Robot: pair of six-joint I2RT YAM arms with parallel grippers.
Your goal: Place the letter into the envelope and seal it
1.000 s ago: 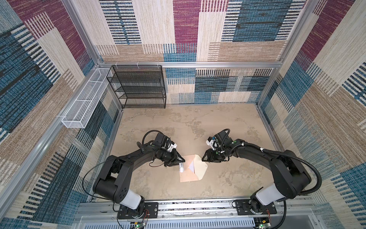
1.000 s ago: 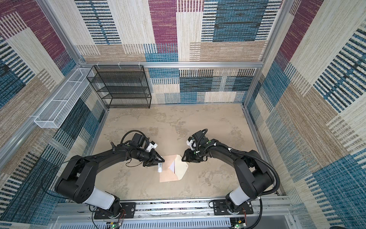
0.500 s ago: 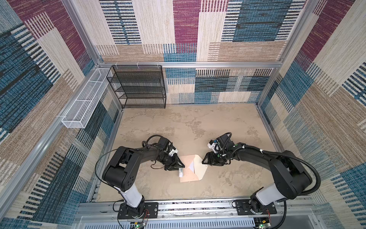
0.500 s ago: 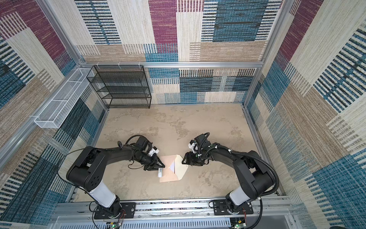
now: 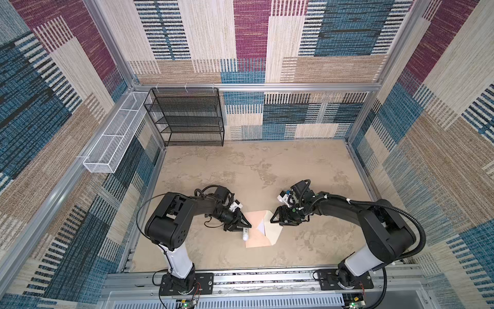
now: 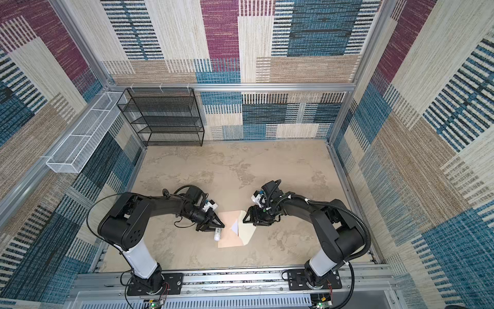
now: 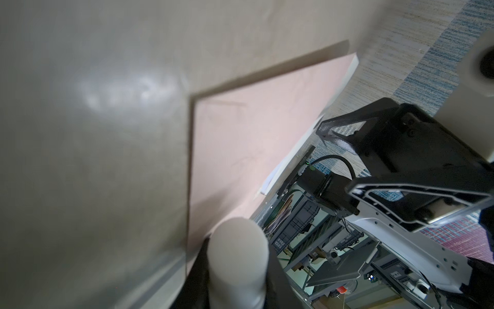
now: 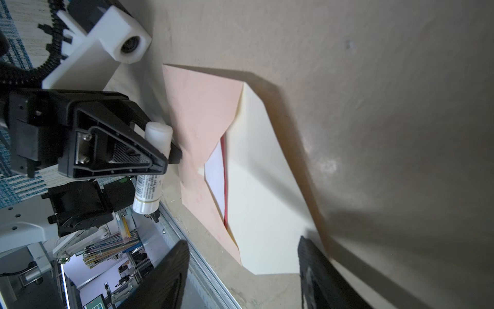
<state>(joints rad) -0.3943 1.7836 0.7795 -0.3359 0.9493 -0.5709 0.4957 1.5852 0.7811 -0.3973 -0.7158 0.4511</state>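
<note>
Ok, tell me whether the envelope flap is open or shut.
Open. On the envelope the cream-lined flap lies folded out from the peach body, and the letter shows white at the uncovered mouth.

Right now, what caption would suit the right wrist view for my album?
Left gripper holds a white tube at the edge of the open envelope, letter showing inside.

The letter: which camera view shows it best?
The right wrist view: the letter shows its white face and red edge inside the envelope. Both top views show only a white triangle; the left wrist view hardly shows it.
</note>
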